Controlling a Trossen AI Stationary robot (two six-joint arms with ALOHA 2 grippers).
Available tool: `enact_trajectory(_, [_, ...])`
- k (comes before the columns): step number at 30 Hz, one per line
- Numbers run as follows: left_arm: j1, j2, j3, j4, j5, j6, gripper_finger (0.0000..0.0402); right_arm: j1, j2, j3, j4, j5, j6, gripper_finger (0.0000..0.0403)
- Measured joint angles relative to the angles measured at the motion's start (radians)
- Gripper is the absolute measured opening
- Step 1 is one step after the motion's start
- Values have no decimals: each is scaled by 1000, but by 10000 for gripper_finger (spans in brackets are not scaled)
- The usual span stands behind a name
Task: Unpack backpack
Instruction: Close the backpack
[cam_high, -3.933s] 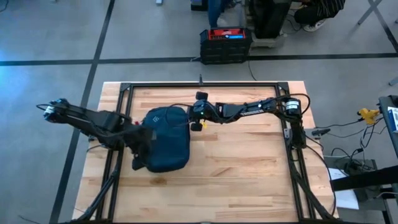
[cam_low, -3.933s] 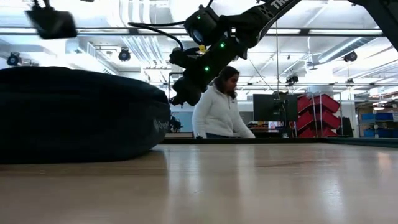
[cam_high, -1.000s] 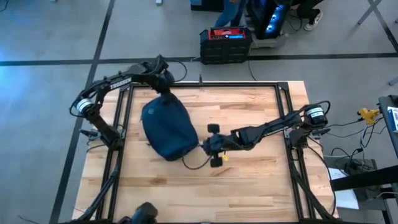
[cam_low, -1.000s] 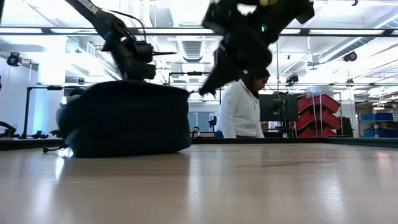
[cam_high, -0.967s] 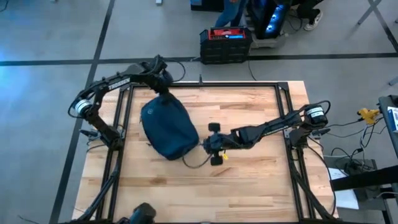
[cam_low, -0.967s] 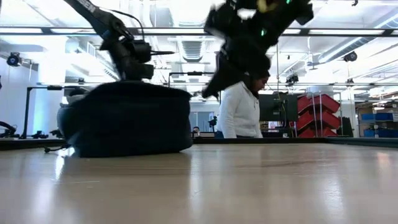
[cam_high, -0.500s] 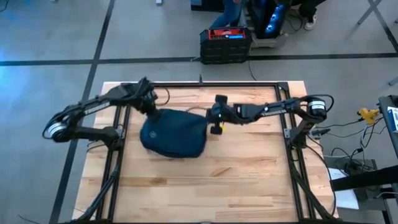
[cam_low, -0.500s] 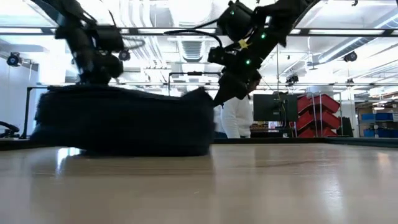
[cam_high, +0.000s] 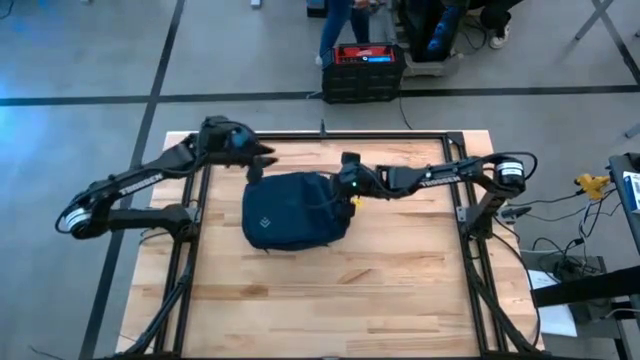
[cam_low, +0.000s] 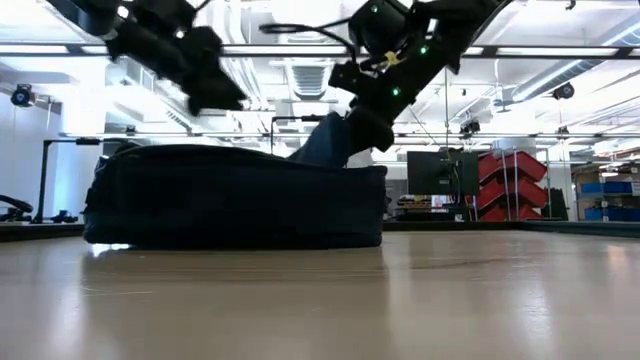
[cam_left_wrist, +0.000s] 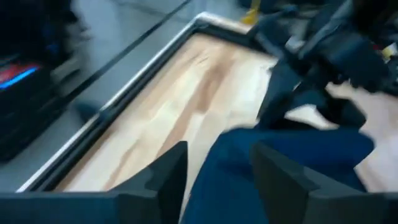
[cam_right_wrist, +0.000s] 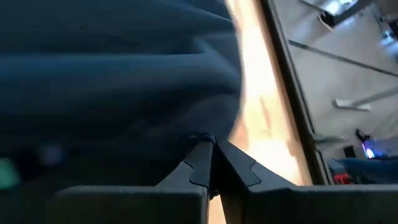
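The backpack (cam_high: 293, 211) lies flat on the tabletop (cam_high: 400, 280), left of centre. The right gripper (cam_high: 345, 190) pinches fabric at its right edge, fingers (cam_right_wrist: 208, 163) together. The left gripper (cam_high: 258, 160) hangs just beyond its far-left corner, fingers (cam_left_wrist: 168, 171) apart, holding nothing.

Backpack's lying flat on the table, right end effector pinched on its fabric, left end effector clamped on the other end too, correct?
Not quite. In the left wrist view the left end effector is open, fingers apart and holding nothing; the high view shows it off the backpack. The right end effector is pinched on the fabric, as you said.
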Motion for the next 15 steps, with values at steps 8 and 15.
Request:
enact_trajectory(8, [-87, 453, 153, 197, 147, 51, 190, 75, -50, 4, -145, 218, 39, 0])
enact_trajectory(15, [-129, 734, 466, 10, 243, 153, 175, 89, -76, 4, -274, 218, 113, 0])
